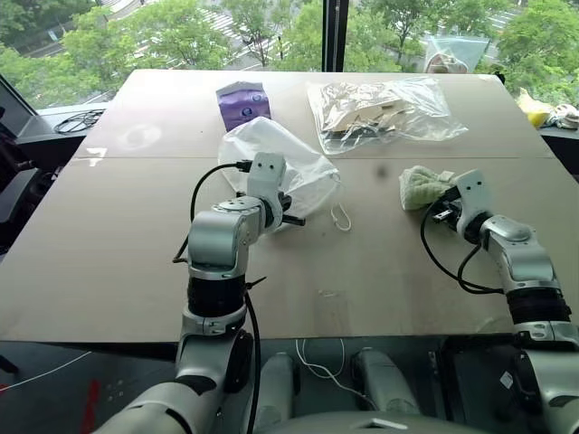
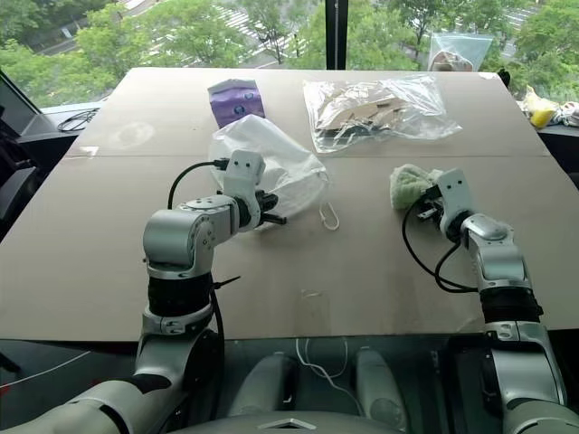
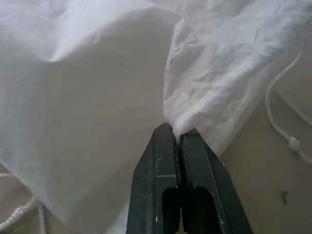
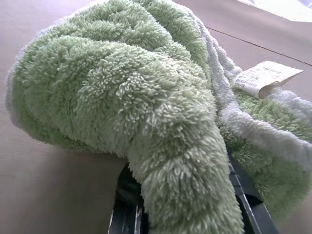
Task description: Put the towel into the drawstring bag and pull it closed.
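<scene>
Both hands gripping: left (image 3: 178, 134) bag (image 1: 289, 158), right (image 1: 445, 210) towel (image 1: 418, 185); tan table (image 1: 136, 262), windows behind.

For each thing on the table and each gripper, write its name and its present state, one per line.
drawstring bag: lying crumpled, fabric pinched by left gripper
towel: bunched on the table, right gripper's fingers closed around a fold
left gripper: shut on bag fabric
right gripper: gripping towel
clear plastic bag: lying flat
purple box: untouched

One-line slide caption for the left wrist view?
Left gripper fingers pinch a fold of the drawstring bag.
</scene>
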### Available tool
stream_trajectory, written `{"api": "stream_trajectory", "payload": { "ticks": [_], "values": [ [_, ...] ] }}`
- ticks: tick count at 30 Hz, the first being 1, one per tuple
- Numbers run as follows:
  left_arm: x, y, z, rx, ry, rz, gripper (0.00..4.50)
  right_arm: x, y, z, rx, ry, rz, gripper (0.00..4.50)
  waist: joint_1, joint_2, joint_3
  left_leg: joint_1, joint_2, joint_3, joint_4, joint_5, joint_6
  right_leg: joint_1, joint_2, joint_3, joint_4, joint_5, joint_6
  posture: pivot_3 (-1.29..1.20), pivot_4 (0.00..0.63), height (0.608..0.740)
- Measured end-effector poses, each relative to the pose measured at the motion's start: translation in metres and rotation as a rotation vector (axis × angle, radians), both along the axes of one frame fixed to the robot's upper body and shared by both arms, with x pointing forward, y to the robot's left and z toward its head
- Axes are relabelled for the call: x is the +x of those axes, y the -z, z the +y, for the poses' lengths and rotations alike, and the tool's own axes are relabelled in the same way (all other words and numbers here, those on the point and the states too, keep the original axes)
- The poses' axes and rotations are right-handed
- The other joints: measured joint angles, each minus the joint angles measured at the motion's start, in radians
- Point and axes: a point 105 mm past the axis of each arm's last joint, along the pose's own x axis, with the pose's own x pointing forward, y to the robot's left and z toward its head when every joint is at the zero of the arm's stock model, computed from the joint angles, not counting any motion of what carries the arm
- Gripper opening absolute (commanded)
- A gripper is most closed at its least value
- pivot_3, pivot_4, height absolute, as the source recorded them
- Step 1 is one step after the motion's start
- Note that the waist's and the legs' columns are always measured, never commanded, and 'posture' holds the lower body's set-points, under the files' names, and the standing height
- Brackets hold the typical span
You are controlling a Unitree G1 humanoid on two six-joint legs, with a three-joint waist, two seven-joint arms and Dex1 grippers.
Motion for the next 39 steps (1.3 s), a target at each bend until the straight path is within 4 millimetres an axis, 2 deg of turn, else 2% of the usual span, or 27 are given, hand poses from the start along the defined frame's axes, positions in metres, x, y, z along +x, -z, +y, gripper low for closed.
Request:
{"api": "stream_trajectory", "payload": {
  "ticks": [1,3,6,8,10,14,18,20,26,30,39],
  "values": [
    [-0.001,0.002,-0.004,-0.021,0.012,0.017,0.00,-0.002,-0.001,0.002,0.008,0.000,-0.001,0.21,-0.001,0.000,0.000,-0.001,0.000,0.000,-0.001,0.000,0.000,-0.001,0.000,0.000,0.000,0.000,0.000,0.00,0.150,0.740],
    [0.000,0.005,-0.005,-0.126,0.020,0.070,0.00,-0.020,-0.025,0.049,0.039,-0.122,-0.129,0.21,-0.008,0.002,0.001,-0.001,0.002,-0.002,-0.003,0.000,0.000,-0.003,0.002,-0.001,0.001,0.000,0.000,0.00,0.150,0.740],
    [0.002,0.002,-0.014,-0.183,0.052,0.089,0.00,-0.048,-0.050,0.105,0.004,-0.310,-0.272,0.21,-0.010,0.003,0.002,-0.002,0.001,-0.003,-0.005,0.000,0.000,-0.005,0.002,-0.002,0.000,0.000,0.000,0.00,0.150,0.740],
    [0.003,0.000,-0.017,-0.206,0.067,0.097,0.00,-0.064,-0.059,0.122,-0.032,-0.374,-0.337,0.21,-0.003,0.003,0.002,-0.002,0.000,-0.003,-0.004,0.000,-0.001,-0.004,0.001,-0.002,0.000,0.000,0.000,0.00,0.150,0.740],
    [0.005,0.000,-0.016,-0.239,0.069,0.115,0.00,-0.081,-0.051,0.131,-0.101,-0.417,-0.371,0.21,0.005,0.002,0.002,-0.003,-0.001,-0.002,-0.003,0.000,-0.001,-0.003,-0.001,-0.002,-0.001,0.000,0.000,0.00,0.150,0.740],
    [0.007,0.004,-0.014,-0.276,0.065,0.163,0.00,-0.096,-0.026,0.135,-0.229,-0.445,-0.390,0.21,0.006,0.002,0.002,-0.004,-0.002,-0.001,-0.001,0.000,-0.001,-0.003,-0.002,-0.001,-0.002,0.000,0.001,0.00,0.150,0.740],
    [0.010,0.004,-0.018,-0.310,0.081,0.194,0.00,-0.085,-0.016,0.124,-0.387,-0.413,-0.425,0.21,0.003,0.002,0.002,-0.002,-0.001,-0.001,0.000,0.000,-0.001,-0.002,-0.001,-0.001,-0.001,0.000,0.000,0.00,0.150,0.740],
    [0.009,0.004,-0.020,-0.316,0.091,0.200,0.00,-0.079,-0.013,0.125,-0.398,-0.393,-0.419,0.21,0.001,0.002,0.002,-0.001,-0.001,-0.001,-0.001,0.000,-0.001,-0.003,-0.001,-0.001,0.000,0.000,0.000,0.00,0.150,0.740],
    [0.006,0.004,-0.027,-0.332,0.130,0.212,0.00,-0.065,-0.015,0.149,-0.385,-0.378,-0.442,0.21,0.004,0.002,0.002,-0.003,-0.001,-0.003,-0.002,0.000,-0.001,-0.003,0.000,-0.002,0.000,0.000,0.000,0.00,0.150,0.740],
    [0.000,0.004,-0.029,-0.339,0.164,0.213,0.00,-0.059,-0.003,0.159,-0.337,-0.348,-0.370,0.21,0.005,0.002,0.002,-0.003,-0.002,-0.002,-0.002,0.000,-0.001,-0.003,-0.002,-0.002,-0.001,0.000,0.000,0.00,0.150,0.740],
    [-0.006,0.002,-0.032,-0.353,0.234,0.175,0.00,-0.061,0.014,0.158,-0.392,-0.410,-0.300,0.21,0.004,0.002,0.002,-0.003,-0.002,-0.003,-0.002,0.000,-0.001,-0.003,-0.002,-0.002,-0.001,0.000,0.000,0.00,0.150,0.740]
  ]
}}
